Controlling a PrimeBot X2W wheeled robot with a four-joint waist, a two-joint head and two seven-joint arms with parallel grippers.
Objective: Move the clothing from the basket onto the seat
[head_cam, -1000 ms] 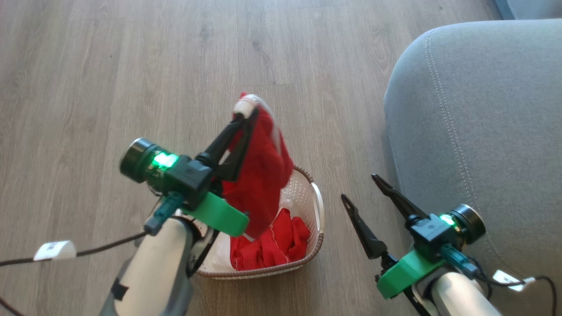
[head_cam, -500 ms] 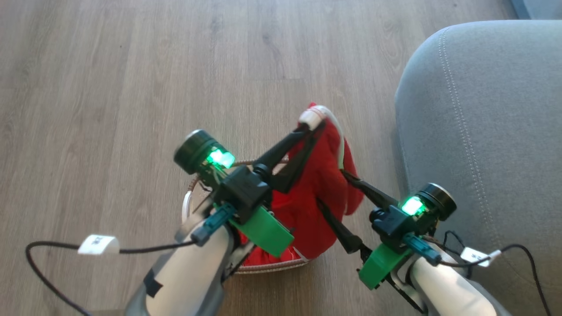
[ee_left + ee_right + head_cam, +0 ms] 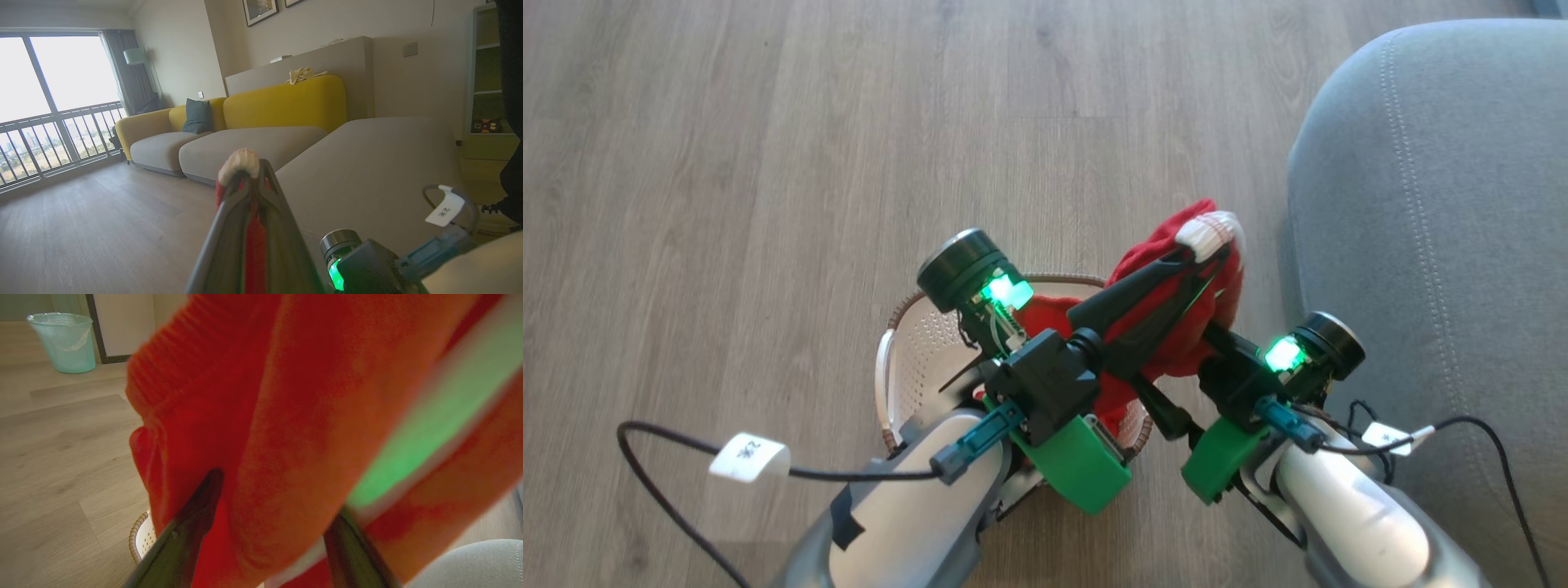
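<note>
My left gripper (image 3: 1205,249) is shut on the white cuff of a red garment (image 3: 1176,327), holding this clothing above the basket's right side, close to the seat (image 3: 1421,245). In the left wrist view the cuff (image 3: 239,161) sticks out at the tips of the left gripper (image 3: 249,173), with the grey seat (image 3: 367,163) beyond. My right gripper (image 3: 278,494) is open, its fingers (image 3: 192,526) spread with the hanging red fabric (image 3: 286,416) between them. In the head view the right gripper's (image 3: 1168,355) tips are hidden in the cloth. My left arm covers most of the cream basket (image 3: 890,367).
Wooden floor (image 3: 768,163) surrounds the basket. Tagged cables (image 3: 747,457) trail from both wrists. A teal bin (image 3: 63,341) stands far off on the floor. A yellow-backed sofa (image 3: 286,98) runs along the wall behind the seat.
My left gripper has carried the red garment to the right, toward the seat. My right gripper has moved in from the right and now has its fingers around the hanging cloth. The camera has shifted.
</note>
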